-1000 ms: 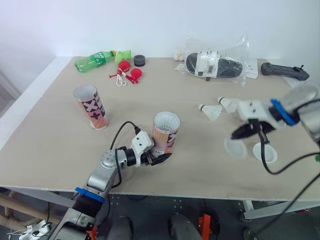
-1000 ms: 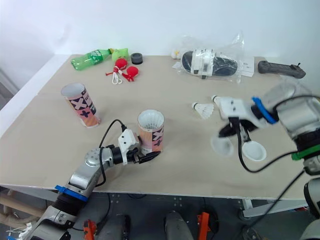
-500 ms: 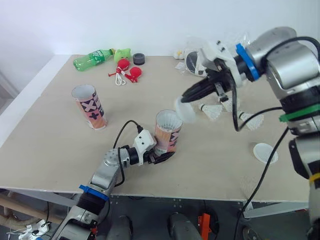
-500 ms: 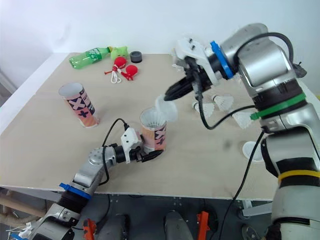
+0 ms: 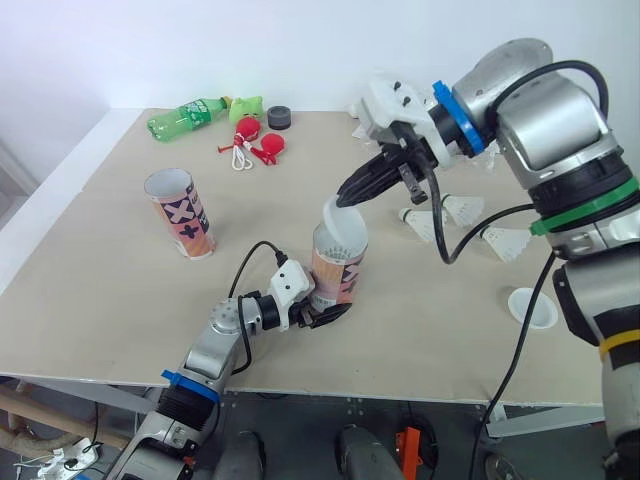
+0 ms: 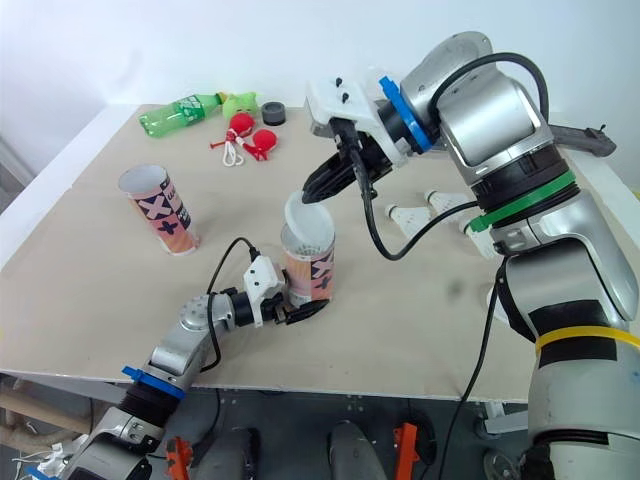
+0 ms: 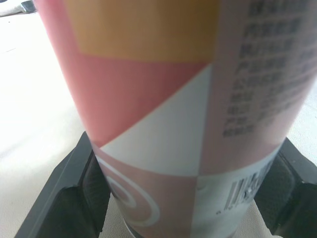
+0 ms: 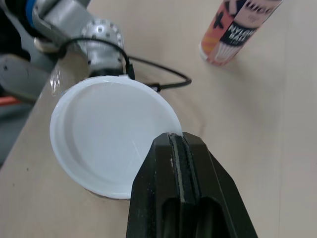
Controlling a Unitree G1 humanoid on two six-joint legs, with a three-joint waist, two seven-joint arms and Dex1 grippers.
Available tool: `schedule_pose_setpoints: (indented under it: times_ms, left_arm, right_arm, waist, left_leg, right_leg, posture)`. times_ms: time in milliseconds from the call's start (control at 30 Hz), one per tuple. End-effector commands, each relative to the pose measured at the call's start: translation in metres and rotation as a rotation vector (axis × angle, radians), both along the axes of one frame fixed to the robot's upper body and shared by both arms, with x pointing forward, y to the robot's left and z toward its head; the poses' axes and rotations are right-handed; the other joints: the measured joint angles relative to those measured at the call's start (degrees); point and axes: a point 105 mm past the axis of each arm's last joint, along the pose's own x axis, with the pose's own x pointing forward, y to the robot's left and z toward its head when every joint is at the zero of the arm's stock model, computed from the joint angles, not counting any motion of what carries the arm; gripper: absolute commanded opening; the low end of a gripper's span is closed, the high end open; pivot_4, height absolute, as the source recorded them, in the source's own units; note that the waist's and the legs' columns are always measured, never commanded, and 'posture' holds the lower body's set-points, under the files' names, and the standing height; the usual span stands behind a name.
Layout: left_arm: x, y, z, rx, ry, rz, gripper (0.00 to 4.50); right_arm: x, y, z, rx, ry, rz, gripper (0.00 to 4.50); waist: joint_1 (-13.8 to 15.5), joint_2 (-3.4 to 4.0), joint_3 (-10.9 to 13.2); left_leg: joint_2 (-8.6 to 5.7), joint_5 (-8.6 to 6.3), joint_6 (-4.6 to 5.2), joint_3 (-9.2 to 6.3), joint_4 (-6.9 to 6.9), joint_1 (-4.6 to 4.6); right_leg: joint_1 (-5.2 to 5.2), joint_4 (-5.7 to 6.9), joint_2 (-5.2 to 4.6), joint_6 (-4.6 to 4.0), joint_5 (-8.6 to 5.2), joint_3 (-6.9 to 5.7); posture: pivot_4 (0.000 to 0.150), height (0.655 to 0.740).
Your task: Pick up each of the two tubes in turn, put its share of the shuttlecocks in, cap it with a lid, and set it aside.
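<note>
Right gripper (image 5: 347, 197) pinches lid (image 5: 338, 216) edge, tilted, at 1 o'clock of tube (image 5: 338, 272); left gripper (image 5: 322, 312) clamps tube base. Risk: skewed seating, lid slips or tube tips.

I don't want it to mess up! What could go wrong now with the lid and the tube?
1. The right tool pinches the lid only by its edge, and it hangs tilted over the tube, so it might slip or go on crooked.
2. The left tool grips the tube low down, near its base; a hard push on top could tip it.
</note>
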Motion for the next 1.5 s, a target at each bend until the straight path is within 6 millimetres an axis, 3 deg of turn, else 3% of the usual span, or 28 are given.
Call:
schedule_pose_setpoints:
  times_ms: [33, 767, 1100, 1200, 1467, 1500]
  left_arm:
    - [-0.003, 0.0, -0.018, 0.036, 0.056, 0.008, 3.4]
    - [-0.003, 0.001, -0.017, 0.039, 0.056, 0.007, 3.4]
    - [-0.002, 0.001, -0.017, 0.039, 0.053, 0.006, 3.4]
    - [-0.003, 0.001, -0.016, 0.039, 0.052, 0.004, 3.4]
    - [-0.003, 0.001, -0.016, 0.039, 0.051, 0.0, 3.4]
    - [-0.003, 0.001, -0.016, 0.039, 0.051, 0.0, 3.4]
  right_arm:
    - [-0.006, 0.002, 0.003, -0.029, -0.015, 0.056, 0.03]
    - [0.002, -0.007, -0.023, -0.13, -0.056, 0.066, 0.03]
    - [0.003, -0.006, -0.024, -0.137, -0.079, 0.074, 0.03]
    - [0.004, -0.005, -0.022, -0.129, -0.089, 0.075, 0.96]
    - [0.007, 0.002, -0.008, -0.085, -0.124, 0.071, 4.45]
    - [0.007, 0.002, -0.002, -0.071, -0.131, 0.068, 4.45]
  waist:
    - [0.0, 0.0, 0.0]
    - [0.0, 0.0, 0.0]
    - [0.0, 0.0, 0.0]
    - [0.0, 0.0, 0.0]
    - [0.01, -0.01, -0.01]
    - [0.01, -0.01, 0.0]
  left_leg:
    - [0.0, 0.0, 0.0, 0.0, -0.01, 0.0]
    - [0.0, 0.0, 0.0, -0.01, -0.1, 0.04]
    - [0.0, 0.0, 0.0, -0.01, -0.11, 0.05]
    - [0.0, 0.0, 0.0, -0.01, -0.12, 0.06]
    - [0.0, 0.0, 0.0, -0.01, -0.15, 0.06]
    - [0.0, 0.0, 0.0, -0.01, -0.15, 0.06]
  right_leg:
    - [-0.01, 0.0, 0.0, 0.0, 0.0, 0.0]
    - [-0.01, 0.0, 0.0, -0.03, -0.03, -0.01]
    - [-0.01, 0.0, 0.0, -0.04, -0.04, -0.01]
    - [0.0, 0.0, 0.0, -0.04, -0.04, -0.01]
    - [0.0, 0.0, 0.0, -0.05, -0.05, -0.02]
    - [0.0, 0.0, 0.0, -0.05, -0.05, -0.02]
  posture:
    - [0.15, 0.74]
    - [0.15, 0.74]
    - [0.15, 0.74]
    - [0.15, 0.74]
    - [0.15, 0.74]
    - [0.15, 0.74]
